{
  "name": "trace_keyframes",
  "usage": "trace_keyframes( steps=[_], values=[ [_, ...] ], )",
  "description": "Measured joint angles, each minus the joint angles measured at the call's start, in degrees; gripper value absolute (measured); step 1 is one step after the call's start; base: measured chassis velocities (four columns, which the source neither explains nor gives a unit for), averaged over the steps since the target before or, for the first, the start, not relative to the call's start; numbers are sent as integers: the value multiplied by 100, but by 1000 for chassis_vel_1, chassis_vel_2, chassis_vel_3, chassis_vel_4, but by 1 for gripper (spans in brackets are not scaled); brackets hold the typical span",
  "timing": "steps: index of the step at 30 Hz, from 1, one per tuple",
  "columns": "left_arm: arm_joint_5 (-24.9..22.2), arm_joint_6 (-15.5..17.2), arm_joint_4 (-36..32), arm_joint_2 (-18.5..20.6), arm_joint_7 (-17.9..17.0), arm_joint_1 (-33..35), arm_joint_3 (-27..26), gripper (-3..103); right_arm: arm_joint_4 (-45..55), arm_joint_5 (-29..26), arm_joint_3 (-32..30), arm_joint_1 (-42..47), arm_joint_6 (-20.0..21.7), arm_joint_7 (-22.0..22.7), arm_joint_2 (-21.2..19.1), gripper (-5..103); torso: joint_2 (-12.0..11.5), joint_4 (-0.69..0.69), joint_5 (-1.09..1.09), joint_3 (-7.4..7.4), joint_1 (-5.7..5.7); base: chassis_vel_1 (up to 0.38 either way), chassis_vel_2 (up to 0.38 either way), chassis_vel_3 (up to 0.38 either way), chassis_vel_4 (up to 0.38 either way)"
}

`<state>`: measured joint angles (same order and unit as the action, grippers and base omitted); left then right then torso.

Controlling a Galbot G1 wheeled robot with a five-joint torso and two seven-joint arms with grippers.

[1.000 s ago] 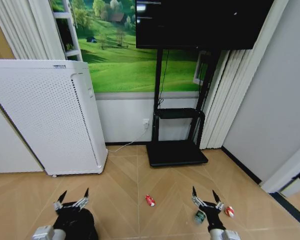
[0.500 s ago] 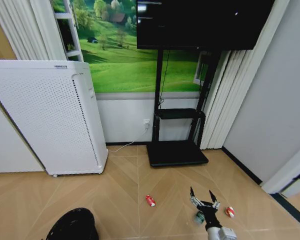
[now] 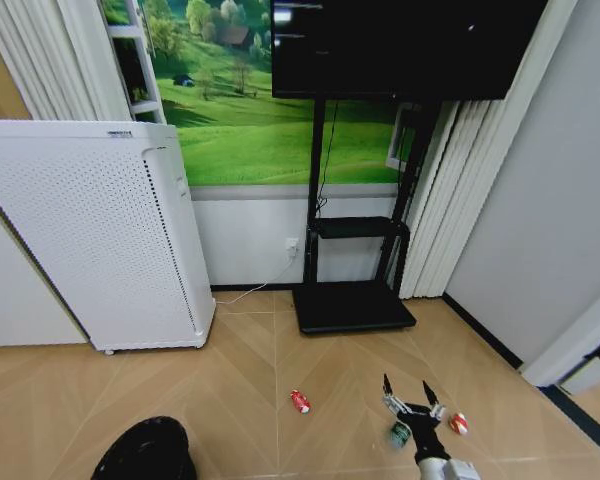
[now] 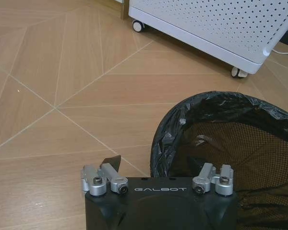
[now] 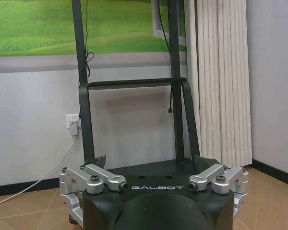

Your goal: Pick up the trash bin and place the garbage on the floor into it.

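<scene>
Right gripper (image 3: pixel 412 402) sits low at the bottom of our head view, fingers spread wide, nothing btwn them. It hovers over the floor (image 3: pixel 240 400), just above the clear bottle (image 3: pixel 399 434) w/ the green label, which lies partly behind it. Red-and-white scrap (image 3: pixel 459 423) is just beside, to the right. Red crushed can (image 3: pixel 300 401) lies well apart to the left, out in open parquet.

In the right wrist view that gripper (image 5: pixel 153 165) points level at the black TV stand (image 5: pixel 134 86) and the wall, jaws wide apart, empty.

Left gripper (image 4: pixel 156 167) shows in its own wrist view, right at the rim of the trash bin (image 4: pixel 221 139). One finger (image 4: pixel 110 163) pokes out over the floor on the outer side; the other shows against the black liner, and it's wide open, gripping nothing.

Trash bin stands on the floor at bottom left of the head view, near the white perforated appliance (image 3: pixel 90 230), black bag lining its rim.
</scene>
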<state>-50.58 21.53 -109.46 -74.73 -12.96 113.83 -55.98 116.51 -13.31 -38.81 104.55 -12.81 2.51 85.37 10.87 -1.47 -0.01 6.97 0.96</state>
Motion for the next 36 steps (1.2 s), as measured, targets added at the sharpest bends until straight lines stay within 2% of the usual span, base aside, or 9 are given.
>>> trace_keyframes(
  steps=[8, 9, 12, 19, 26, 29, 30, 32, 36],
  values=[
    [-100, 9, 229, 70, 119, -165, 109, 50, 49, 15, 30, 31, -20, 12, 78, 100, 3, 0, 1, 2, 1, 0, 0, 0, 0],
    [-100, 9, 229, 70, 119, -165, 109, 50, 49, 15, 30, 31, -20, 12, 78, 100, 3, 0, 1, 2, 1, 0, 0, 0, 0],
    [-69, -109, 257, 71, 292, -180, 147, 33, 48, -17, 6, 34, -79, 22, 72, 100, 4, 0, 1, 3, 1, 0, 0, 0, 0],
    [299, -399, 189, 49, 476, -231, 140, 8, 40, -11, -50, 24, -140, 61, 27, 100, 5, 0, -1, 4, 2, 0, 0, 0, 0],
    [824, -827, -89, 21, 801, -240, -28, 7, -6, 45, -67, -12, -163, 140, -30, 100, 7, 0, 0, 4, 2, 0, 0, 0, 0],
    [1569, -1414, -269, 35, 1181, -362, -371, 7, -79, 119, -69, -60, -185, 210, -67, 100, 7, 0, 0, 4, 2, 0, 0, 0, 0],
    [1569, -1414, -269, 35, 1181, -362, -371, 7, -79, 119, -69, -60, -185, 210, -67, 100, 7, 0, 0, 4, 2, 0, 0, 0, 0],
    [1759, -1763, -392, 66, 1279, -442, -527, 7, -122, 214, -60, -72, -142, 252, -86, 100, 7, -1, 1, 4, 2, 0, 0, 0, 0],
    [1604, -2035, -752, 38, 1413, -451, -667, 7, -129, 380, -16, -82, 78, 280, -124, 100, 8, -1, 1, 4, 2, 0, 0, 0, 0]
  ],
)
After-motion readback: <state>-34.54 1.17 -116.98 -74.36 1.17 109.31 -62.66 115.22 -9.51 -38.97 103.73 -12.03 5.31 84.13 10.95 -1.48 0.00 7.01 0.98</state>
